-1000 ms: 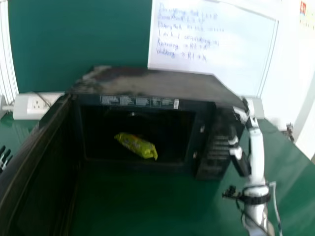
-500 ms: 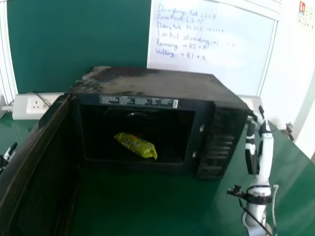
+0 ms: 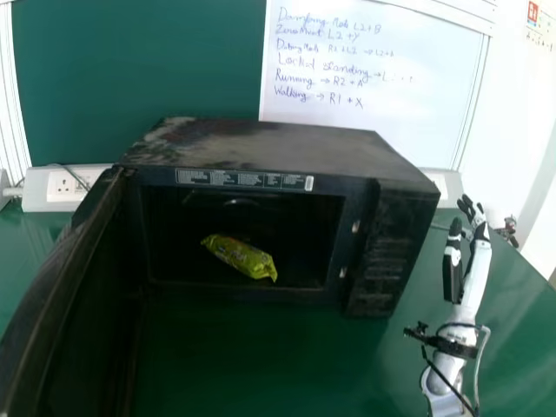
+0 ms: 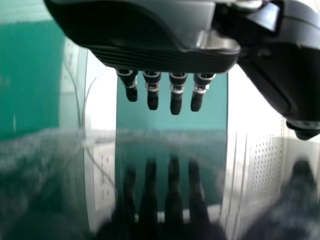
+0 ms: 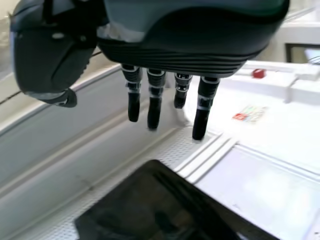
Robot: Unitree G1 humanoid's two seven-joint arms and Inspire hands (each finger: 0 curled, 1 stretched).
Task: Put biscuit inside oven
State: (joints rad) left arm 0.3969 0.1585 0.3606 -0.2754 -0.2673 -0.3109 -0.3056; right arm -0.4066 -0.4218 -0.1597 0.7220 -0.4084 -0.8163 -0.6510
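The green biscuit packet point(image 3: 241, 256) lies tilted inside the cavity of the black oven point(image 3: 278, 148). Its door point(image 3: 65, 287) stands swung wide at the left. To the right of the oven, apart from it, my right hand point(image 3: 467, 252) is held over the table, fingers extended and holding nothing. In the right wrist view the same hand point(image 5: 175, 45) has straight fingers above the dark oven top point(image 5: 160, 205). In the left wrist view my left hand point(image 4: 160, 50) has straight, empty fingers, with a glossy dark surface point(image 4: 165, 190) reflecting them.
A green table point(image 3: 243, 365) carries the oven. Behind are a green board point(image 3: 139, 69), a whiteboard point(image 3: 365, 69) with handwriting, and a wall socket point(image 3: 65, 184) at the left. A small object point(image 3: 508, 230) sits behind my right hand.
My right hand has drawn away from the oven's right side, moving rightward. At the left edge, my left hand has dropped out of the head view. The packet and door have stayed put.
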